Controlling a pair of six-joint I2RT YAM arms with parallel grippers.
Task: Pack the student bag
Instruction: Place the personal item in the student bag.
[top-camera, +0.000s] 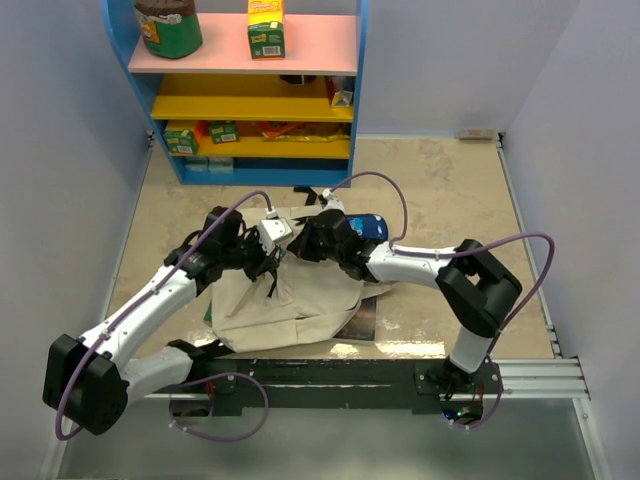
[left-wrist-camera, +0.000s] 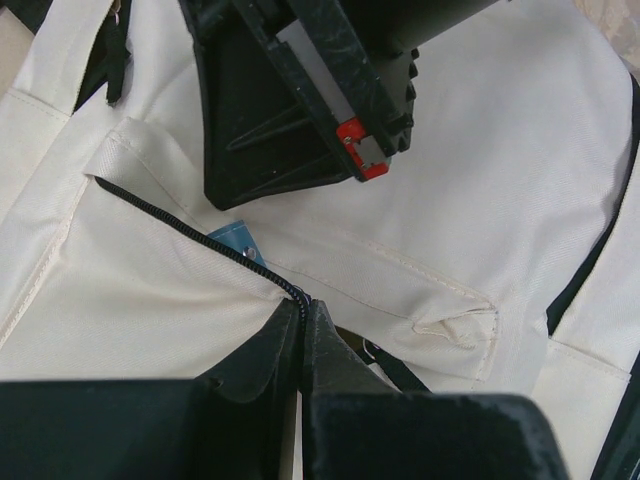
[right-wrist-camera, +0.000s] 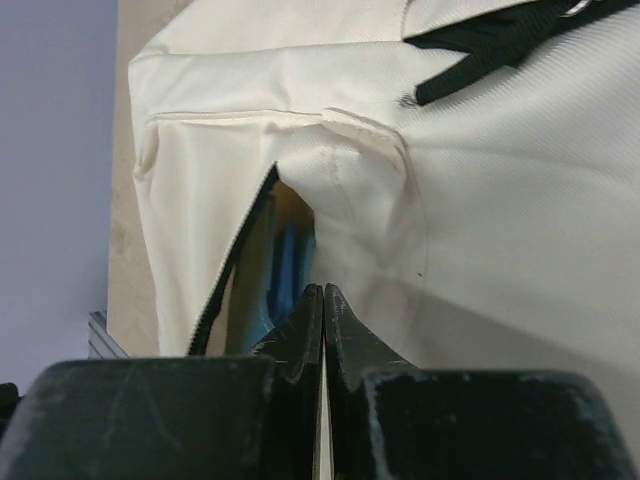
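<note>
The student bag (top-camera: 285, 300) lies flat in the middle of the table, cream canvas with a black zip. My left gripper (left-wrist-camera: 300, 302) is shut on the bag's zipped edge (left-wrist-camera: 180, 215), which runs straight in between its tips. A bit of blue (left-wrist-camera: 232, 240) peeks out beside that zip. My right gripper (right-wrist-camera: 322, 290) is shut, its tips at the rim of the bag's open mouth (right-wrist-camera: 290, 200); whether cloth is pinched I cannot tell. Something blue (right-wrist-camera: 290, 270) stands inside the opening. From above, both grippers meet over the bag's top end (top-camera: 290, 245).
A dark book (top-camera: 362, 318) sticks out from under the bag's right side. A blue object (top-camera: 371, 227) sits by the right wrist. A shelf unit (top-camera: 250, 100) with boxes and a jar stands at the back. Black strap ends (right-wrist-camera: 490, 45) lie on the bag.
</note>
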